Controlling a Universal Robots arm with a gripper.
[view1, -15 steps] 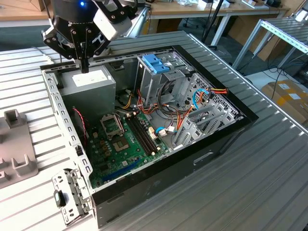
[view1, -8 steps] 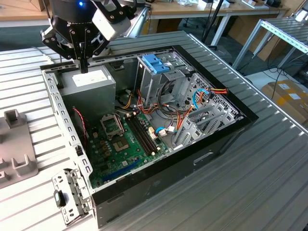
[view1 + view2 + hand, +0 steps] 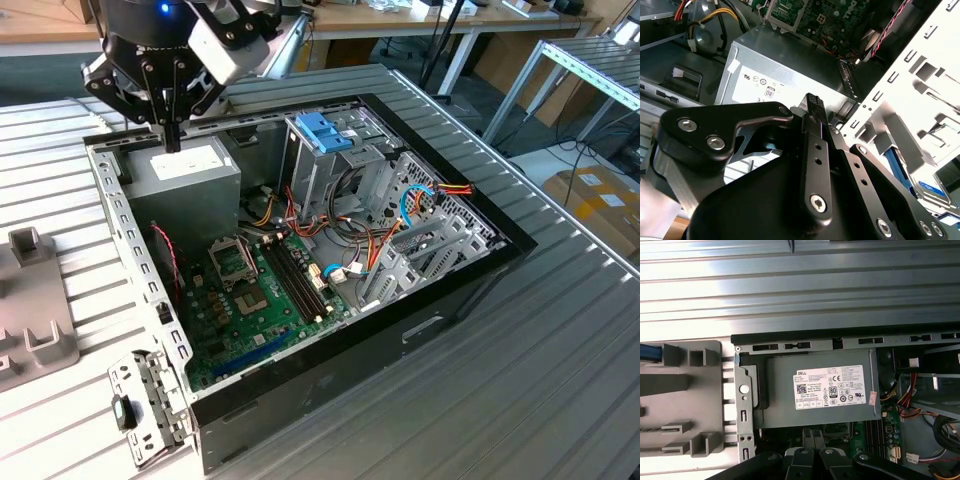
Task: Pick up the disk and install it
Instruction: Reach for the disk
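Disk (image 3: 650, 352) shows as a light blue plastic strip lying in a grey slotted holder (image 3: 685, 395). The holder sits outside the open case (image 3: 130, 240), across its perforated wall from the power supply (image 3: 820, 390). Black jointed fingers (image 3: 812, 107) are pressed together tip to tip and hold nothing. They hang over the power supply, a smooth grey metal box with a white label; whether they touch it I cannot tell. A ribbed metal table (image 3: 520, 380) carries the case, and a green board (image 3: 260, 300) lies beside the power supply.
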